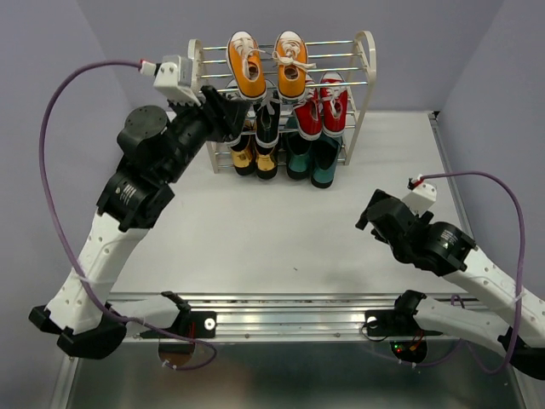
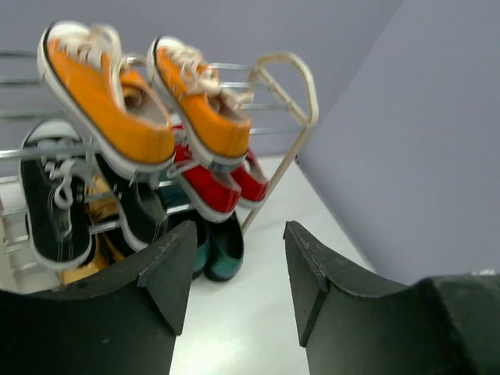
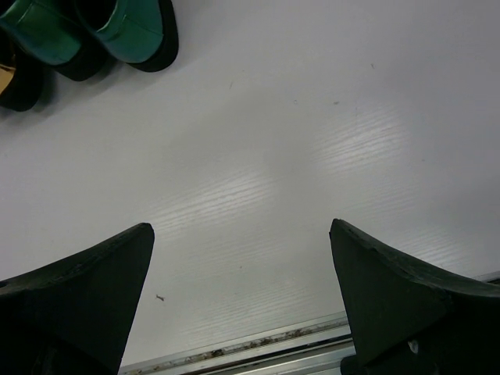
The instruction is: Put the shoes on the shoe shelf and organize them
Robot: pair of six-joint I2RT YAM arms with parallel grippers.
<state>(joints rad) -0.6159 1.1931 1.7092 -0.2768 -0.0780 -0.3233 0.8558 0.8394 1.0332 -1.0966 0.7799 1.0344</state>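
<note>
The cream shoe shelf [image 1: 372,60] stands at the back. Two orange sneakers [image 1: 244,64] [image 1: 291,64] lie on its top tier. Two red sneakers [image 1: 322,109] sit on the middle tier at the right, and a black sneaker [image 1: 266,123] sits left of them. The left wrist view shows both black sneakers [image 2: 51,203] [image 2: 137,207] below the orange pair [image 2: 101,94]. My left gripper [image 1: 230,111] [image 2: 238,238] is open and empty, right in front of the shelf's left half. My right gripper [image 1: 372,217] [image 3: 241,230] is open and empty over bare table at the near right.
A glossy gold pair [image 1: 254,160] and a glossy dark green pair [image 1: 312,162] stand at the shelf's foot. The green pair also shows in the right wrist view [image 3: 129,31]. Purple walls close in the back and sides. A metal rail [image 1: 281,311] runs along the near edge.
</note>
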